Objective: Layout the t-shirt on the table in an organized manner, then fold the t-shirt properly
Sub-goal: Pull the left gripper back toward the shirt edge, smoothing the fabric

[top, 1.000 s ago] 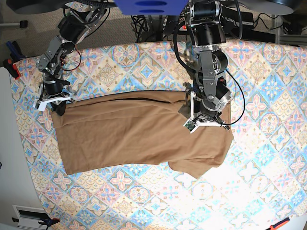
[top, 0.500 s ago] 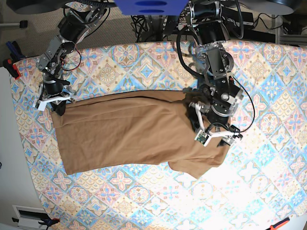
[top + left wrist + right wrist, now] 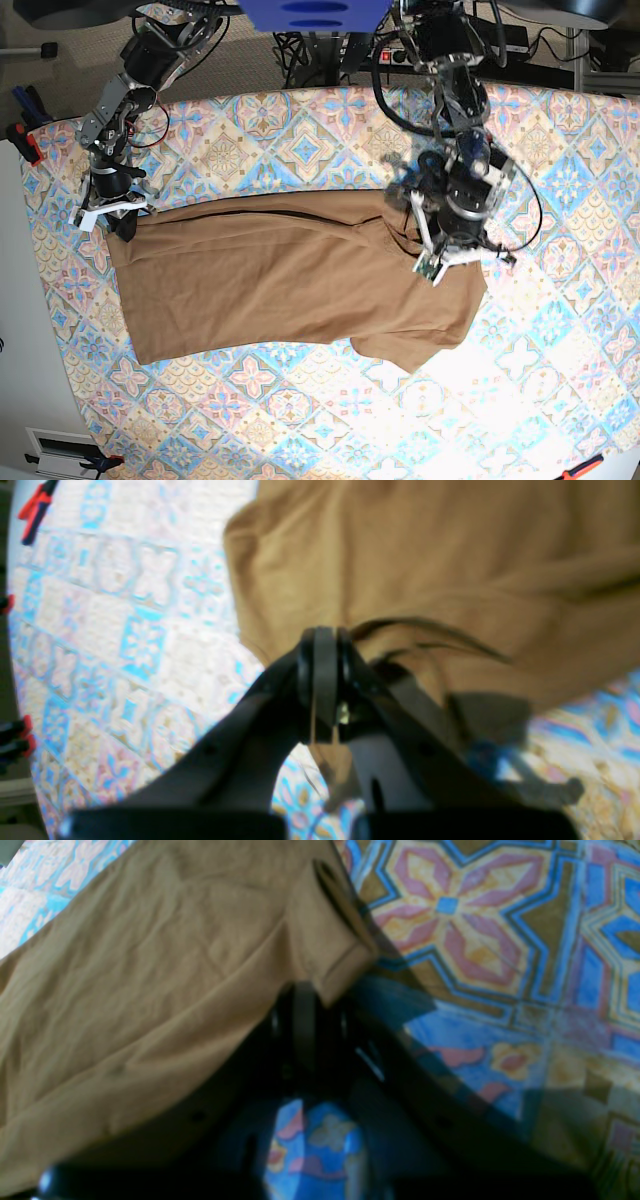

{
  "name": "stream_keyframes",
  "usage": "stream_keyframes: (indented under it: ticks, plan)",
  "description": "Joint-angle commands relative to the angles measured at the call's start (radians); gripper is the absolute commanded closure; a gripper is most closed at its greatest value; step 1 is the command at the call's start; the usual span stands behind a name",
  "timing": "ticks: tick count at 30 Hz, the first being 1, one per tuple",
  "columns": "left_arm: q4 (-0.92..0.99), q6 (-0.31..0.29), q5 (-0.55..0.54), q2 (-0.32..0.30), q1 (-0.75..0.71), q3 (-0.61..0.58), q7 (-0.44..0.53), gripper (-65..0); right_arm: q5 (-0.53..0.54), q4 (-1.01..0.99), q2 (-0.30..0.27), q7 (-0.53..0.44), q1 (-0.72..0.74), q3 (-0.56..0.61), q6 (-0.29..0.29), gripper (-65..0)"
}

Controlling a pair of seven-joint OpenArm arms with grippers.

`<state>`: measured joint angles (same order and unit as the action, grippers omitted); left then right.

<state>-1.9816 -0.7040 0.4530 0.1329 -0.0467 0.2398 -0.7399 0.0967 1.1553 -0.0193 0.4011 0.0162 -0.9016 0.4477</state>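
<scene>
The tan t-shirt (image 3: 300, 275) lies spread flat on the tiled surface (image 3: 560, 350), folded lengthwise. The right hand (image 3: 122, 222) is closed on its corner near the surface edge. The left hand (image 3: 455, 262) is pressed together over the fabric; whether it pinches cloth is unclear. Red clamps (image 3: 35, 510) sit at the edge.

t-shirt (image 3: 290, 275): plain tan-brown | table (image 3: 560, 330): pastel blue-pink-cream floral tiles

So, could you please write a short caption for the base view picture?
Two arms work on a tan t-shirt spread on the patterned table; right pincer grips one corner, left pincer over the other end.
</scene>
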Motion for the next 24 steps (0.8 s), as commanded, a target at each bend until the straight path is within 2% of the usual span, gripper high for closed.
stream_keyframes:
  ticks: [1,2,6,8,10,13,18,22,24]
  plan:
    - [-0.003,0.006,-0.009,0.004,0.034,-0.017,0.021,0.0,-0.096,-0.019,-0.001,0.129,-0.031,-0.007,-0.071,0.0]
    - [0.011,0.006,-0.009,0.004,0.043,-0.020,0.021,0.0,-0.096,-0.019,-0.001,0.129,-0.031,-0.007,-0.071,0.0]
    - [-0.018,0.006,-0.009,0.011,0.034,-0.023,0.021,-20.4,-0.096,-0.019,-0.001,0.129,-0.042,-0.007,-0.071,0.0]
    - [-0.061,0.006,-0.012,0.018,-0.032,-0.023,0.019,-24.5,-0.096,-0.018,-0.001,0.129,-0.058,-0.007,-0.071,0.0]
    - [-0.103,0.006,-0.012,0.018,-0.120,-0.047,0.024,-18.5,-0.096,-0.018,-0.001,0.129,-0.061,-0.007,-0.071,0.0]
    - [-0.115,0.006,-0.016,0.017,-0.215,-0.056,0.026,0.0,-0.096,-0.018,-0.001,0.129,-0.063,-0.007,-0.071,0.0]
    - [-0.109,0.006,-0.018,0.017,-0.302,-0.035,0.026,0.0,-0.096,-0.018,-0.001,0.129,-0.058,-0.007,-0.071,0.0]
    - [-0.083,0.006,-0.015,0.015,-0.301,-0.035,0.027,0.0,-0.096,-0.018,-0.001,0.129,-0.058,-0.007,-0.071,0.0]
    - [-0.049,0.006,-0.010,-0.019,-0.287,-0.044,0.026,0.0,-0.096,-0.018,-0.001,0.129,-0.058,-0.007,-0.071,0.0]
